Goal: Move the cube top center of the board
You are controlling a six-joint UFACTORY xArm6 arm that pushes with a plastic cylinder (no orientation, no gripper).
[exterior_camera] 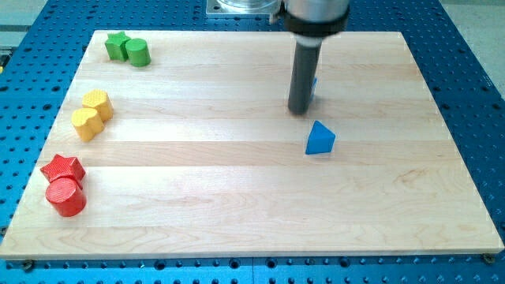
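Observation:
My tip [299, 111] rests on the wooden board [237, 197], right of centre in the upper half. A blue cube [314, 85] is almost wholly hidden behind the rod; only a thin blue sliver shows at the rod's right edge, just above the tip. I cannot tell if the rod touches it. A blue triangular block [319, 139] lies a little below and to the right of the tip, apart from it.
A green star [117, 45] and a green cylinder [138, 53] sit together at the top left. Two yellow blocks [98, 104] [86, 123] touch at the left edge. A red star [62, 167] and a red cylinder [66, 197] sit at the lower left.

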